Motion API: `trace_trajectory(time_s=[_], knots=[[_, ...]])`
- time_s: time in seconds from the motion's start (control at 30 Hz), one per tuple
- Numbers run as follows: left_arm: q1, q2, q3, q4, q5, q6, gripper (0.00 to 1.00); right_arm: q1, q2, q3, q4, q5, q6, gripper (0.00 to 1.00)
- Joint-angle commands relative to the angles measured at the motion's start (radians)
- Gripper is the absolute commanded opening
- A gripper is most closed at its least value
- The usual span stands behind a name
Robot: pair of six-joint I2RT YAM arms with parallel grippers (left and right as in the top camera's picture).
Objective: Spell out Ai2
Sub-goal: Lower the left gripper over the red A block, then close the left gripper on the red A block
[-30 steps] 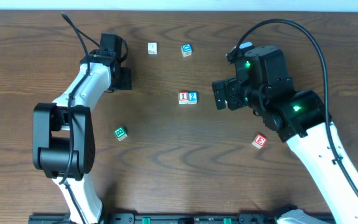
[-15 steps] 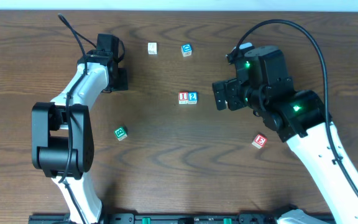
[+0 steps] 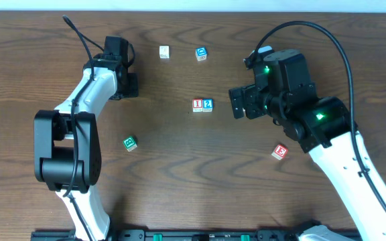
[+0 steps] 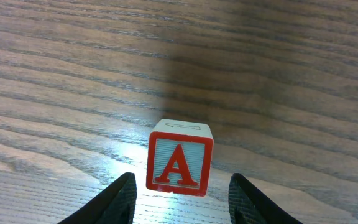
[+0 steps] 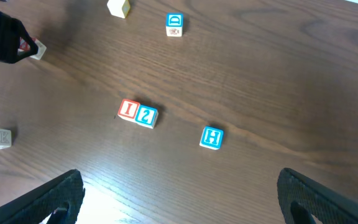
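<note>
- The left gripper [image 3: 132, 85] has its jaws apart on either side of the "A" cube [image 4: 179, 158], with a gap on each side. The cube stands upright on the wooden table [image 4: 278, 74].
- The "I" cube [image 3: 197, 105] and "2" cube [image 3: 208, 104] touch side by side at mid-table, well apart from the "A" cube.
- The right gripper [image 3: 236, 103] has its jaws wide apart and empty, high above the table.

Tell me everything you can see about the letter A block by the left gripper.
The A block is a small cube, wooden by the look, its facing side white with a red border and a bold red A, upright and readable. Its pale top bears a faint mark I cannot read. It stands flat on the dark wooden table, between the open fingers of the left gripper, with a gap on each side; only the table seems to touch it.
</note>
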Motion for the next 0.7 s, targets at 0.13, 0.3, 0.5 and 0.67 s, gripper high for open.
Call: trace_trajectory(time_s=[0.13,0.3,0.5,0.67], knots=[[0.005,0.025,0.023,0.016,0.0,-0.007,0.49,-0.011,0.004,0.0,-0.003,0.003,-0.026,0.99],[0.005,0.037,0.023,0.027,0.0,-0.008,0.5,-0.011,0.004,0.0,-0.005,0.003,-0.042,0.99],[0.005,0.043,0.023,0.027,0.0,-0.016,0.48,-0.011,0.004,0.0,-0.006,0.003,-0.042,0.99],[0.005,0.043,0.023,0.026,0.0,-0.018,0.38,-0.011,0.004,0.0,-0.006,0.003,-0.042,0.99]])
